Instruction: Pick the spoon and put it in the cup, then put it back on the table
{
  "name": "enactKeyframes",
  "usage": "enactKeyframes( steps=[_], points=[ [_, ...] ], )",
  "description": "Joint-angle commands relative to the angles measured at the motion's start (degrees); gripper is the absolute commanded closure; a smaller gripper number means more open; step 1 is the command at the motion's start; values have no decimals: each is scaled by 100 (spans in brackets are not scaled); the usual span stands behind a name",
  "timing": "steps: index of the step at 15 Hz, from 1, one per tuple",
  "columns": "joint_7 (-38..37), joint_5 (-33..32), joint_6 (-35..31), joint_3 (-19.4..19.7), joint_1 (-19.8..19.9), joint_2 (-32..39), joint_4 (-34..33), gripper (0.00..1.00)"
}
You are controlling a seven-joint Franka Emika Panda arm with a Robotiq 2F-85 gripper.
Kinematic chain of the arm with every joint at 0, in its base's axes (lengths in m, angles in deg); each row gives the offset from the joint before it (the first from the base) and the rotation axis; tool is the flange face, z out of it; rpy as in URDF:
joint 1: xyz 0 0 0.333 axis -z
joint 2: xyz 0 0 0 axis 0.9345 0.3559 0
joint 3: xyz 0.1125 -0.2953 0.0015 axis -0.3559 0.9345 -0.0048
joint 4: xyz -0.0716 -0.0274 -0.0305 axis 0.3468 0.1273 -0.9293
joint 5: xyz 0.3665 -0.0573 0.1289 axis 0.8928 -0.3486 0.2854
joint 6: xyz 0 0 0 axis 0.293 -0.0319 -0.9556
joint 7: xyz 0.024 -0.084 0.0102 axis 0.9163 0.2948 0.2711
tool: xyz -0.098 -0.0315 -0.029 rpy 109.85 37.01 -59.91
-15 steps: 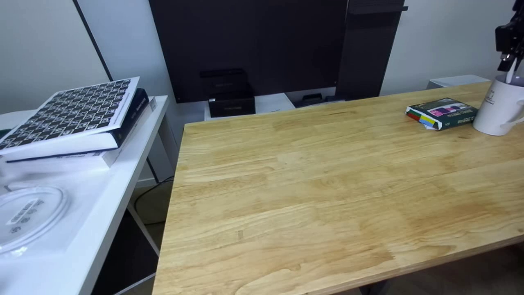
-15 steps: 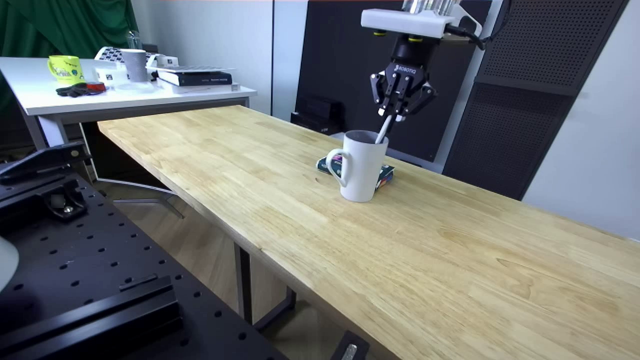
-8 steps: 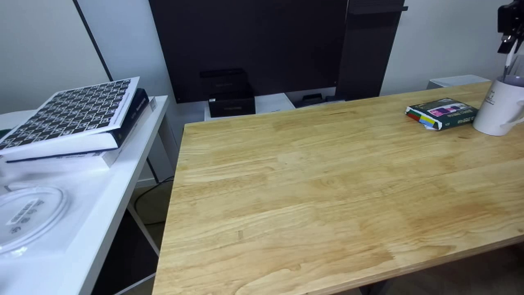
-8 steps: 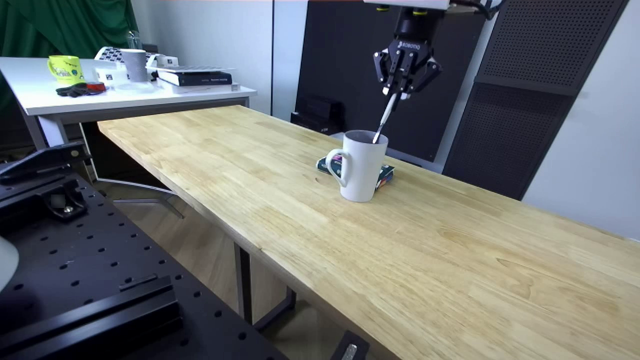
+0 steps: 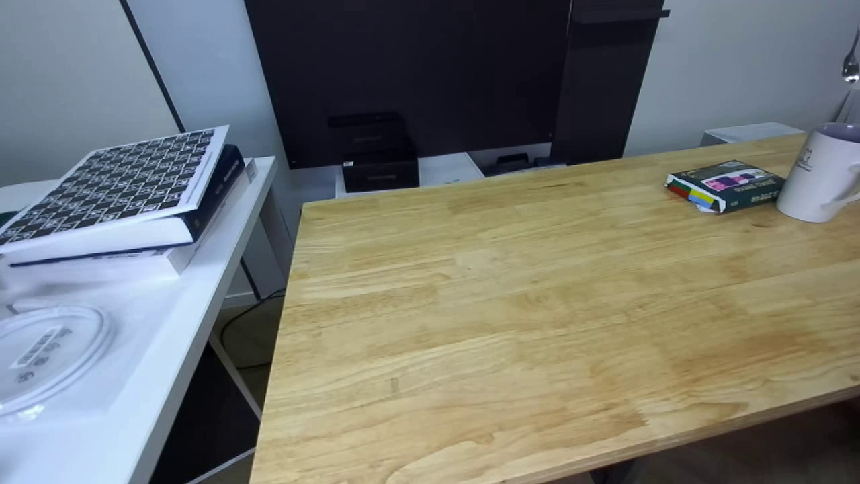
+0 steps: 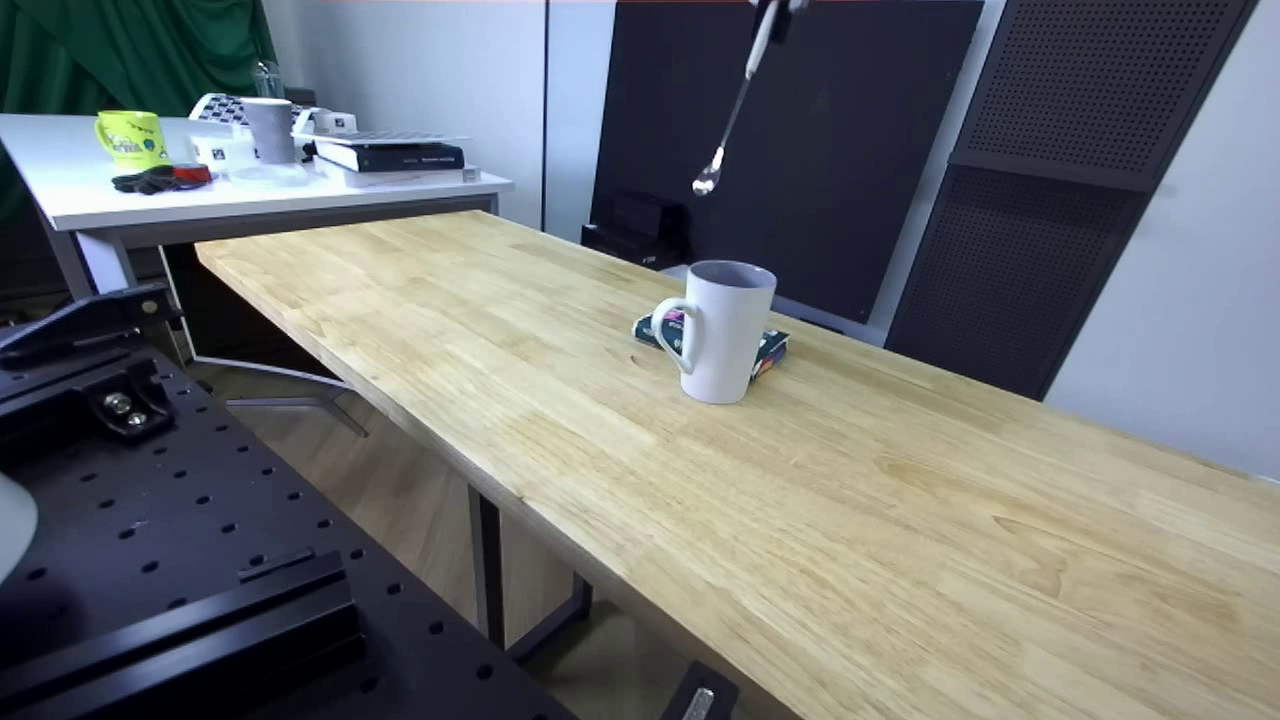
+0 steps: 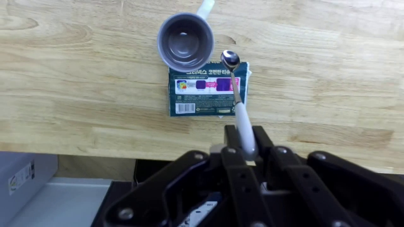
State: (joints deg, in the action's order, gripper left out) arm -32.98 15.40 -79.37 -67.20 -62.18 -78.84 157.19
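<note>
Wrist view: The gripper [image 7: 247,135], its rear cut off by the bottom edge, pinches the white handle of the spoon [image 7: 241,112]; the near part is blurred, and how much of the handle sits in the grip is hard to make out.
Top edge: In an exterior view, the gripper is cropped to a dark scrap beside the handle of the spoon [image 6: 741,97], whose upper end is lost.
Right edge: In an exterior view, only the bowl and some stem of the spoon [image 5: 851,69] show, and the handle side of the cup [image 5: 815,176] is clipped.
Cup: White outside and grey within, it stands upright on the wooden worktop [image 6: 900,480], hiding much of a flat dark green packet [image 6: 770,346] in an exterior view.
Small print: Fine lettering on the packet and the mark on the cup are too small to read.
Spoon: Tilted bowl-down, with a glossy white handle, slim metallic stem and oval bowl catching the light, it hangs above the worktop, higher than the cup's rim and apart from it.
</note>
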Motion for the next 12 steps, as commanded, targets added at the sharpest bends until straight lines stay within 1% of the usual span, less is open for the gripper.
enactKeyframes(
  steps=[1,3,6,9,12],
  points=[
    [355,132,144,-86,-184,-620,76,96],
    [593,527,-247,-122,-252,-731,210,96],
    [1001,1382,-680,-150,-310,-381,279,96],
    [1389,1958,-874,-243,-302,226,243,96],
    [1612,2196,-1021,-433,-247,959,69,96]
  ],
)
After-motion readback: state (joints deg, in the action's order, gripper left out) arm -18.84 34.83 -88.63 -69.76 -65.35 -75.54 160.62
